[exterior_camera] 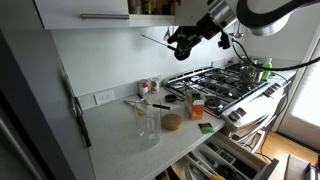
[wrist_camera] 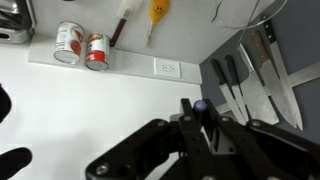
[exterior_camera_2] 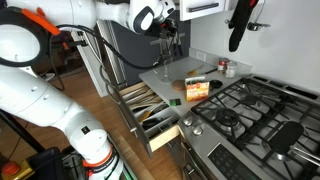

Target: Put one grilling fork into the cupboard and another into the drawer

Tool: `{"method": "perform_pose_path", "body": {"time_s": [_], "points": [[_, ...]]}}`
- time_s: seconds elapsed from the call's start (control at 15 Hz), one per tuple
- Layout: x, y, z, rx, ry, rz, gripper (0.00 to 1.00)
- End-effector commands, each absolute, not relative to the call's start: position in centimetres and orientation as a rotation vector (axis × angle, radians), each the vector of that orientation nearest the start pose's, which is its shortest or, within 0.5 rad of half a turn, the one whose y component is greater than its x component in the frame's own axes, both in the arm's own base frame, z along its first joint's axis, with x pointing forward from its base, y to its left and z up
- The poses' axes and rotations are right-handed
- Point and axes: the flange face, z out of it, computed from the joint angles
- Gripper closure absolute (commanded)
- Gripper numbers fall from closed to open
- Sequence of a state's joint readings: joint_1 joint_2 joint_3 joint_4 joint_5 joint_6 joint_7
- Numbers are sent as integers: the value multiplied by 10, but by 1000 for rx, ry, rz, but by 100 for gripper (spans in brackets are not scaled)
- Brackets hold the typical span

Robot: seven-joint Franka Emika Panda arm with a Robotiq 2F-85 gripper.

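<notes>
Hanging at the left is the cupboard (exterior_camera: pixel 85 9), and just below it a thin grilling fork (exterior_camera: pixel 155 41) sticks out of the pinched claw (exterior_camera: pixel 180 42). I think the cupboard step is on; next, lift the fork inside. The drawer (exterior_camera: pixel 240 156) sits open, under the counter.

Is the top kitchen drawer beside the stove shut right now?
No, in an exterior view the drawer stands pulled well out, with utensils showing inside it.
</notes>
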State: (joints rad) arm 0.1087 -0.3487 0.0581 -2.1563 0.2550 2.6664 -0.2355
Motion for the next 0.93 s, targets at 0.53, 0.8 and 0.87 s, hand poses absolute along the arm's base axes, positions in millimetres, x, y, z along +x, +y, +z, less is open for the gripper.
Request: {"method": "perform_pose_path", "body": {"time_s": [0.53, 0.8, 0.87], "points": [[475, 82, 683, -2702, -177, -1376, 96], [464, 81, 718, -2682, -139, -1479, 96], [463, 81, 727, -2677, -119, -1506, 96]]}}
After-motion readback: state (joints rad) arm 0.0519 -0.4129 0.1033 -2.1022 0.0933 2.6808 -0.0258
